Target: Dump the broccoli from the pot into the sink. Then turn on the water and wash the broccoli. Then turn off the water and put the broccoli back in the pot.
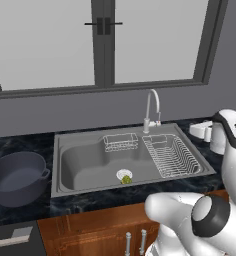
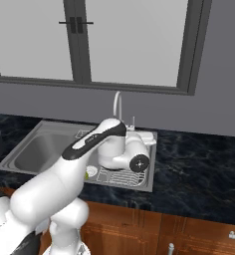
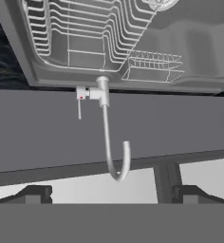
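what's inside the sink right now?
In the sink: the broccoli beside the drain, a small wire basket and a wire rack. No water visible. The basin's near wall is hidden behind its front rim.

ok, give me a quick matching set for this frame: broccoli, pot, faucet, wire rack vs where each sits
Things:
1. broccoli
2. pot
3. faucet
4. wire rack

Places:
A. on the countertop left of the sink
B. right side of the basin
C. beside the drain
D. behind the basin, at the back rim

Pairs: 1-C, 2-A, 3-D, 4-B
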Robot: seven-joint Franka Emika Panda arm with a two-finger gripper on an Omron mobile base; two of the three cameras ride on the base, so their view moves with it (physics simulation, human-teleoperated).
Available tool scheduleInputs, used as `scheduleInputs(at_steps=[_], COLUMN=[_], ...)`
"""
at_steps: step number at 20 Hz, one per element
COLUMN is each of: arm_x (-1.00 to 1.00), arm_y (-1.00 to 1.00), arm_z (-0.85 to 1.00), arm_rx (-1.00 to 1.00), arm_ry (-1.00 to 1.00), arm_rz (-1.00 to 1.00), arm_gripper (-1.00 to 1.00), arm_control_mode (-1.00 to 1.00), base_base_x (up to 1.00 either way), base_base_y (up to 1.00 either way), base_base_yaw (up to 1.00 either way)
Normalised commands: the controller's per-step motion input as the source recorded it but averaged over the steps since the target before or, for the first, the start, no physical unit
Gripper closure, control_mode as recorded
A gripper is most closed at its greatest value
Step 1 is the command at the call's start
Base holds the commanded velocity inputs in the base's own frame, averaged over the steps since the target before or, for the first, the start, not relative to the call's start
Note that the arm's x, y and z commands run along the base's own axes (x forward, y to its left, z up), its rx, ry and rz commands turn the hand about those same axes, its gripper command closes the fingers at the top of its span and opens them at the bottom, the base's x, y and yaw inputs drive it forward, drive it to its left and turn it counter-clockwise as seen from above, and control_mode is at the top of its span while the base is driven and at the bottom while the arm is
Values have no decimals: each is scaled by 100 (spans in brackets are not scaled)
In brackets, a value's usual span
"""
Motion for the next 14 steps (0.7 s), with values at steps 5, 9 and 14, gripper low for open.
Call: scheduleInputs(at_steps=[5, 9, 14], arm_x=[25, 27, 36], arm_y=[13, 18, 20], arm_z=[-10, -9, -12], arm_rx=[0, 0, -1], arm_ry=[0, 0, 0], arm_rz=[0, 0, 0], arm_gripper=[-100, -100, -100], arm_control_mode=[-100, -100, -100], base_base_x=[0, 0, 0], base_base_y=[0, 0, 0], base_base_yaw=[0, 0, 0])
